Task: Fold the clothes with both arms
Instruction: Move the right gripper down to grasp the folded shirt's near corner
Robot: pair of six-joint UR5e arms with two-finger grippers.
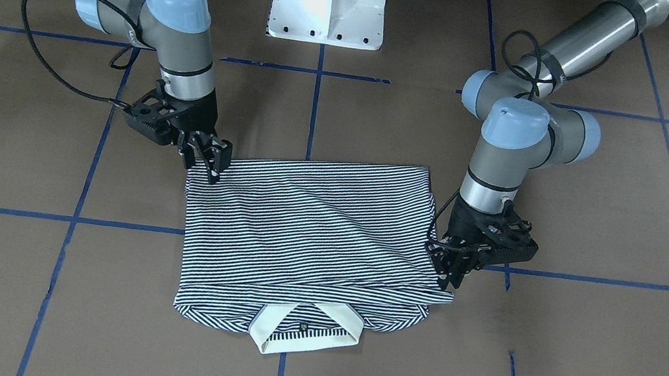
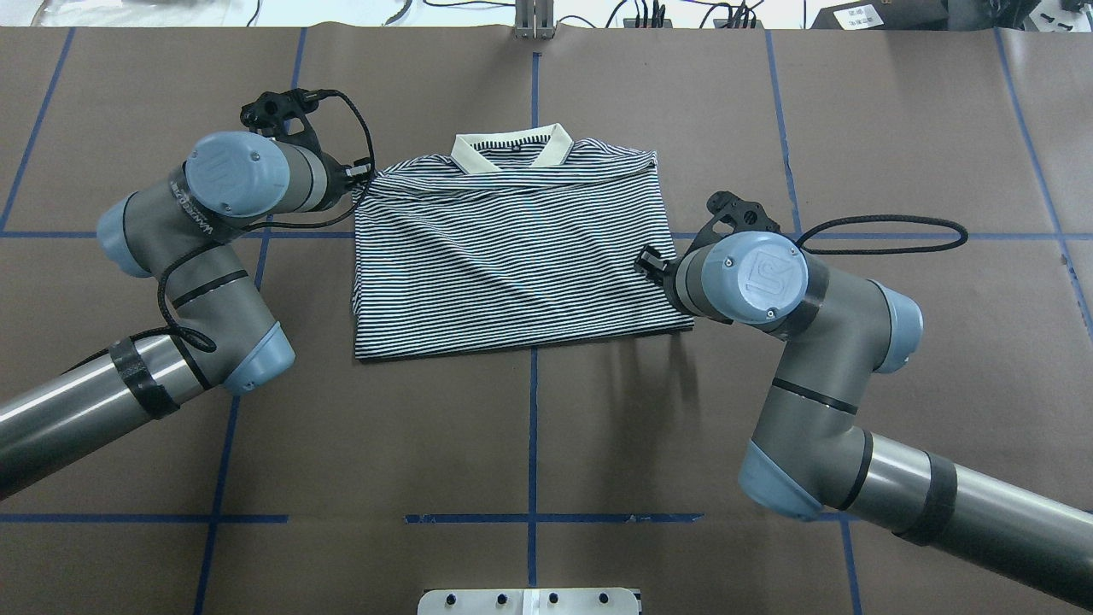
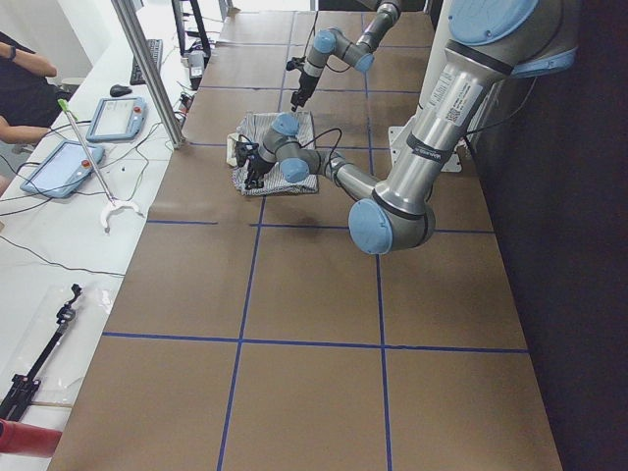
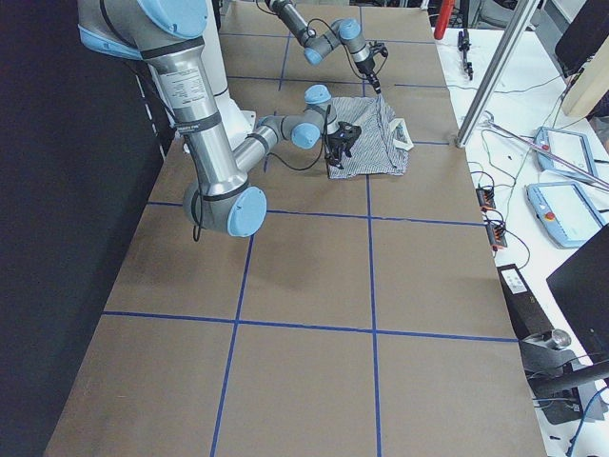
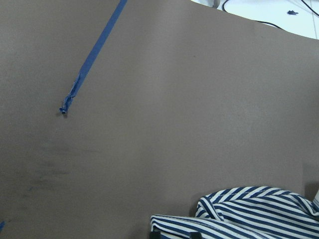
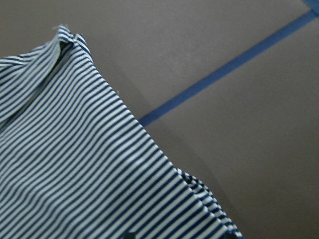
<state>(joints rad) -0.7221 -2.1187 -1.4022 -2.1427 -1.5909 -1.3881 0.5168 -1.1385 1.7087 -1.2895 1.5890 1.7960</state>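
The striped polo shirt (image 1: pixel 302 229) (image 2: pixel 512 256) lies folded into a rough rectangle on the brown table. Its cream collar (image 1: pixel 313 331) is on the side away from the robot. My left gripper (image 1: pixel 446 283) is down at the shirt's collar-side corner. Its fingers are part open at the fabric edge. The left wrist view shows a bunched loop of the shirt (image 5: pixel 254 211) at the bottom. My right gripper (image 1: pixel 202 169) stands open at the opposite corner, with one fingertip (image 1: pixel 214 178) touching the cloth. The right wrist view shows the shirt (image 6: pixel 75 164) close up.
The white pedestal base (image 1: pixel 329 1) stands behind the shirt on the robot's side. Blue tape lines (image 1: pixel 71 218) grid the table. A side bench with tablets (image 3: pixel 113 118) and cables runs along the far edge, and a person's arm (image 3: pixel 25 64) is beside it.
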